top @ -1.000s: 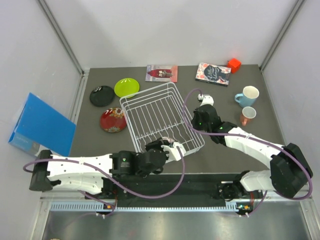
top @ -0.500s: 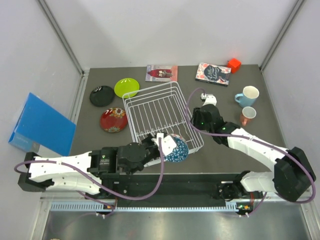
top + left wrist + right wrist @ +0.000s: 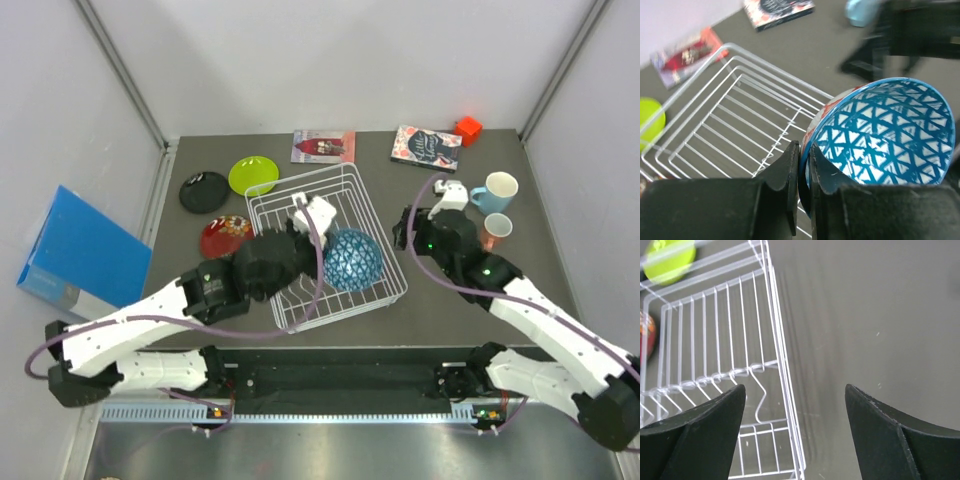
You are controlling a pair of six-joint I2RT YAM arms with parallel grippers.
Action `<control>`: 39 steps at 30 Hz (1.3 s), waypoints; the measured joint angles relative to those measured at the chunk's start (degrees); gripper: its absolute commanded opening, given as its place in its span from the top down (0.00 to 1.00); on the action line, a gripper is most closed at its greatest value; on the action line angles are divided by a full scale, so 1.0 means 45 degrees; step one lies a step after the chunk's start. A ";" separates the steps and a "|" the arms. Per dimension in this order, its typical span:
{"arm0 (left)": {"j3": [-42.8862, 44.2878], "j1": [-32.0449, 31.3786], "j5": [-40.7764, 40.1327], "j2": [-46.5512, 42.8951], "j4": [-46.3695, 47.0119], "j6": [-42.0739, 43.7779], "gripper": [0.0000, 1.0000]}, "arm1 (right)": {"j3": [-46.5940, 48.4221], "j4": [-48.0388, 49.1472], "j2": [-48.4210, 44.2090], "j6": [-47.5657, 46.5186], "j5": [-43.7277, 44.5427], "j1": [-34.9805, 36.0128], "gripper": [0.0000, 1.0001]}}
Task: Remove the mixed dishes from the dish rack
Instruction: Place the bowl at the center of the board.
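Over the four-o'clock side of the dish rack [image 3: 350, 200], the left pincer [image 3: 804, 155] pinched the blue-patterned bowl [image 3: 352, 260] by its rim; it was already lifted clear. The right pincer [image 3: 795, 400] gaped.

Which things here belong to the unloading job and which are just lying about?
Job: dish rack, blue-patterned bowl, light blue mug, pink cup, green plate, black plate, red plate.
Lying about: left book, right book, red block, blue box.

- Left wrist view: the light blue mug [image 3: 862, 11] is blurred and cut by the top edge; the left edge cuts the lime green plate [image 3: 649, 122].
- Right wrist view: the left edge cuts the red patterned plate [image 3: 645, 337].
- Top view: the left arm [image 3: 215, 290] hides part of the dish rack [image 3: 330, 205].
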 measured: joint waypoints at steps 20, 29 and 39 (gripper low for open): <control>0.3643 0.5557 0.6596 0.6941 -0.1579 -0.5649 1.00 | 0.2905 -0.2555 -0.1141 0.0155 -0.0427 0.0000 0.34; 0.3925 0.5557 0.6902 0.6955 -0.1603 -0.5984 1.00 | 0.2924 -0.2594 -0.0112 0.0102 -0.1059 0.0000 0.36; 0.3925 0.5542 0.6902 0.6955 -0.1583 -0.5979 1.00 | 0.3254 -0.2569 0.1583 -0.0219 -0.1851 0.0015 1.00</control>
